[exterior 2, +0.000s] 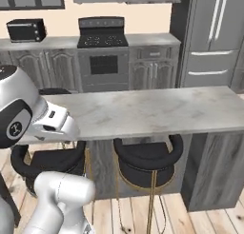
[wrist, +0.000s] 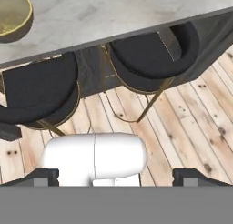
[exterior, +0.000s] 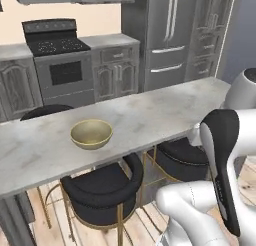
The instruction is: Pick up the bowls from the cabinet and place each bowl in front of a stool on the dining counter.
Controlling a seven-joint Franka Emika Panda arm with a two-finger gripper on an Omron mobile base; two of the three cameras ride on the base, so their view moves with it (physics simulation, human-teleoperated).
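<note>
A tan-olive bowl (exterior: 91,134) sits upright on the dining counter (exterior: 150,112) ahead of me, in front of the near stool (exterior: 102,187). A second stool (exterior: 182,157) tucks under the slab to its right. Behind stand a stove (exterior: 57,60) and refrigerator (exterior: 167,35).

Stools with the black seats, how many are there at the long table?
3: one stool tucked under the bowl, one to its right, one across the dining counter. More may be hidden.

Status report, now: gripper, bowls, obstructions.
Gripper open, empty, above the floor beside the stools. Tan-olive bowl upright on dining counter, before the left stool. Nothing near the bowl.
</note>
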